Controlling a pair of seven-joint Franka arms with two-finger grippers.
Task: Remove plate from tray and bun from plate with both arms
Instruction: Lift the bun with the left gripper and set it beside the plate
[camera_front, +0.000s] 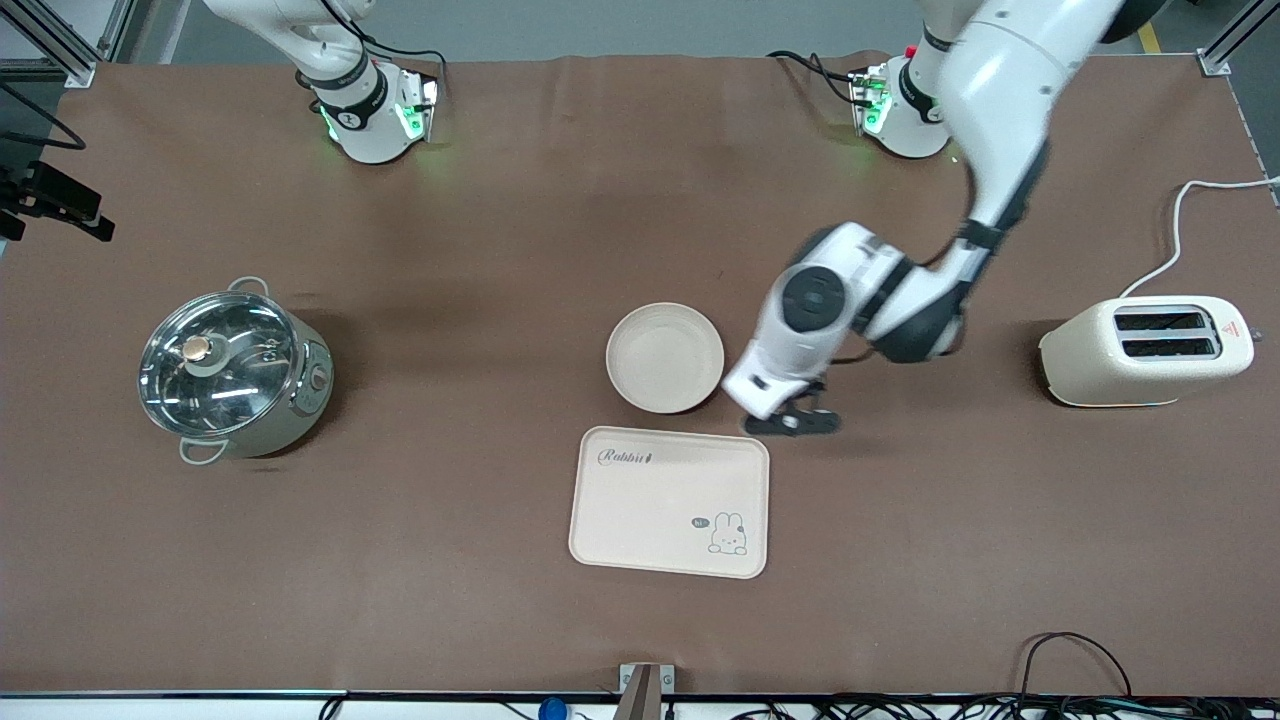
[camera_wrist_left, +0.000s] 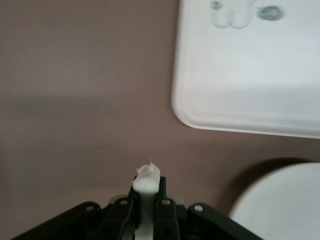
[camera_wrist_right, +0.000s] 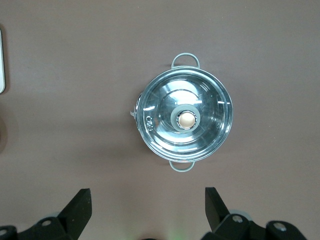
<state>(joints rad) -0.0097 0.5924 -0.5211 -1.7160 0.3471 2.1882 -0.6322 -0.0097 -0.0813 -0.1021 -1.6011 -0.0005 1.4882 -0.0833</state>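
- Brown table (camera_front: 450, 560) cloth under everything, seen from the front.
- Cream-white plate (camera_front: 664, 357) flat on the cloth near the middle, just beside the rabbit tray (camera_front: 668, 502) and farther from the front camera than it; a narrow strip of cloth between the two.
- Left gripper (camera_front: 795, 420) low over the cloth next to the plate, on the side toward the left arm's end of the table, close to the tray's corner.
- Pale bun (camera_wrist_left: 147, 182) pinched between the left gripper's black fingers (camera_wrist_left: 165, 202), its tip poking out past them; seen only in the left wrist view, with the tray corner and plate rim near.
- Right gripper (camera_wrist_right: 147, 207) up over the pot (camera_front: 234, 370), fingers (camera_wrist_right: 79, 210) spread wide with nothing between them; its black fingers show at the far left edge of the front view.
- Steel pot with glass lid and knob toward the right arm's end of the table, well apart from the plate.
- Cream toaster (camera_front: 1145, 350) toward the left arm's end, white cord trailing off it.
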